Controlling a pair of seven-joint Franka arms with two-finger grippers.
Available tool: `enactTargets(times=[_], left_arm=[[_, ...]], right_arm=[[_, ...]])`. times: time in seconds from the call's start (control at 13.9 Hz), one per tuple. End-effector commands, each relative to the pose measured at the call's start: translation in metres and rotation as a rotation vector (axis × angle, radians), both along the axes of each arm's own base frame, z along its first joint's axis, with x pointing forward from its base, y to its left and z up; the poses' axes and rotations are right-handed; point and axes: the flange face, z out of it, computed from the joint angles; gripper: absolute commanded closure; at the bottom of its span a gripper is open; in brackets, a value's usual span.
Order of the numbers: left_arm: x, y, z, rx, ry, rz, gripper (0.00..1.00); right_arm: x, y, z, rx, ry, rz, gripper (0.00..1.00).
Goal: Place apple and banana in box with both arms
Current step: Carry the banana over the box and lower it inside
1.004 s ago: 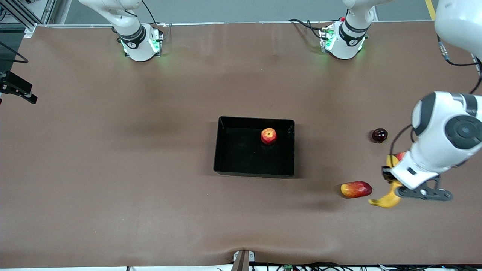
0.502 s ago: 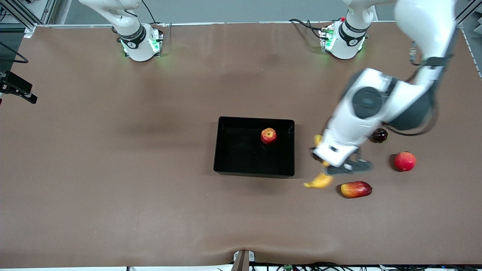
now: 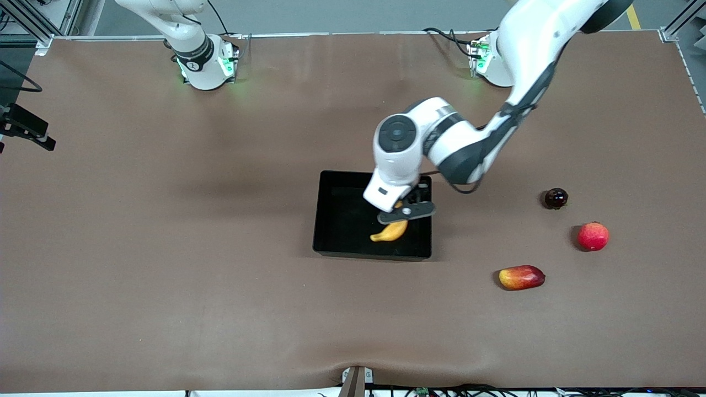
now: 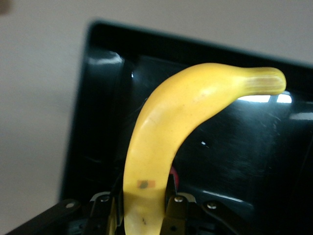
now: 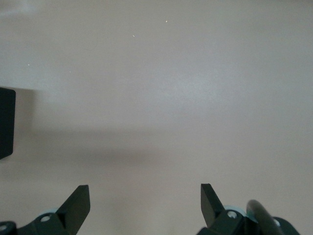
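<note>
Banana carried over box; right arm waiting.
Left gripper (image 3: 398,213) clamped on banana (image 3: 389,231), above box (image 3: 331,182) at its 3 o'clock end. Right gripper (image 5: 145,201) fully spread, empty, over bare table (image 5: 171,73).

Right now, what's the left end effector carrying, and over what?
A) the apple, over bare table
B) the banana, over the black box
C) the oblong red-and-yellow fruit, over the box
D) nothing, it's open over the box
B: the left end effector is shut on the banana, which hangs over the black box in both the front and left wrist views.
</note>
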Motion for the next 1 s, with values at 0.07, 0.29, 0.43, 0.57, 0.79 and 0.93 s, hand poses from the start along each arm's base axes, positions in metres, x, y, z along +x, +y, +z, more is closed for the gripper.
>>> enactTargets(times=[0.07, 0.29, 0.43, 0.57, 0.79, 0.93], left_arm=[[-0.002, -0.038, -0.014, -0.05, -0.037, -0.007, 1.0], [-0.007, -0.054, -0.044, 0.008, -0.078, -0.017, 1.0], [-0.011, -0.066, -0.062, -0.003, -0.112, -0.006, 1.0], [-0.013, -0.068, -0.074, 0.003, -0.117, -0.018, 1.0], [-0.014, -0.07, -0.095, -0.013, -0.106, -0.016, 1.0], [-0.022, -0.074, -0.112, -0.005, -0.089, -0.03, 1.0]], right_arm=[[-0.002, 0.002, 0.007, 0.012, 0.005, -0.014, 0.0], [-0.002, 0.003, 0.007, 0.011, 0.007, -0.012, 0.0], [-0.003, 0.002, 0.007, 0.011, 0.01, -0.014, 0.0], [-0.003, 0.004, 0.007, 0.014, 0.011, -0.012, 0.0], [-0.003, 0.006, 0.008, 0.014, 0.01, -0.009, 0.0], [-0.003, 0.006, 0.008, 0.014, 0.01, -0.009, 0.0]])
